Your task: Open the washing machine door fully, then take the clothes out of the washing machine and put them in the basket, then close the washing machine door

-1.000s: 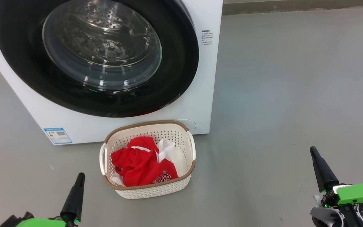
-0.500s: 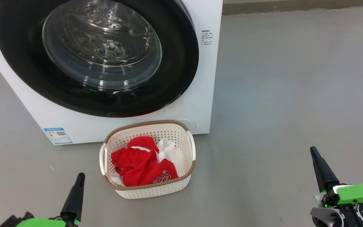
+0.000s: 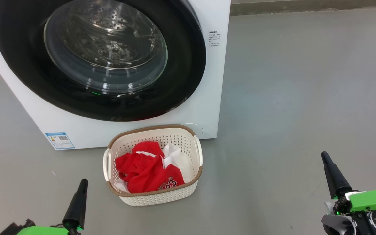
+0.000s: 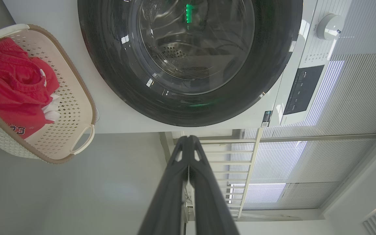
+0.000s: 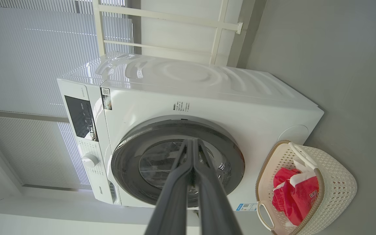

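Left end effector and right end effector hover low, both closed and empty.

Red-and-white clothes in cream basket before white washing machine, black-rimmed door shut

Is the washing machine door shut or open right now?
Shut: the washing machine door lies flat against the washing machine, its black rim covering the whole opening.
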Robot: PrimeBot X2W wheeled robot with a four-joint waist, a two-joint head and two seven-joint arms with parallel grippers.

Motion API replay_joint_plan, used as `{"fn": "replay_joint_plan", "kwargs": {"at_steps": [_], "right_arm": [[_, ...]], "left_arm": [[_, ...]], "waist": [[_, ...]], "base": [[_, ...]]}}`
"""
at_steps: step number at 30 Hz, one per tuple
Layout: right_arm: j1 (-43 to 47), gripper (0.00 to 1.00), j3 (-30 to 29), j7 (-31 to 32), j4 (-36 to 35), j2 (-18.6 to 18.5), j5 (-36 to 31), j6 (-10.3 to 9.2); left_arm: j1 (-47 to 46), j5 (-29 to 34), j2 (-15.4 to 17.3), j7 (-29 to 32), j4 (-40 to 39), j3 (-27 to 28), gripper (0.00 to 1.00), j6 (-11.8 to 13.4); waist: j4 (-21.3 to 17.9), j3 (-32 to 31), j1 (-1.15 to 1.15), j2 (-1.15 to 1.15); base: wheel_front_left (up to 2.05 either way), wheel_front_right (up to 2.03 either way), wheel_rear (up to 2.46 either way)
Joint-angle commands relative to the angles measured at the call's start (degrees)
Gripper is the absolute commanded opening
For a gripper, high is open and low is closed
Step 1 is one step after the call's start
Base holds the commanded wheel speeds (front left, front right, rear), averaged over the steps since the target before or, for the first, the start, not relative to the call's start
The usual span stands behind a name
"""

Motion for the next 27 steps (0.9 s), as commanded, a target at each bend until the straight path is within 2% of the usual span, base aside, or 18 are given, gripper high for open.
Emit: {"fn": "replay_joint_plan", "kwargs": {"at_steps": [1,27], "right_arm": [[-2.4,0.0,0.9,0.3,-1.4,-0.8,0.3,0.02],[-2.5,0.0,0.8,0.4,-1.4,-0.8,0.3,0.02]], "left_arm": [[-2.2,-0.4,1.0,0.3,-1.2,2.0,0.0,-0.4],[-2.2,-0.4,1.0,0.3,-1.2,1.9,0.0,-0.4]], "waist": [[0.0,0.0,0.0,0.0],[0.0,0.0,0.0,0.0]], "base": [[0.0,0.0,0.0],[0.0,0.0,0.0]]}}
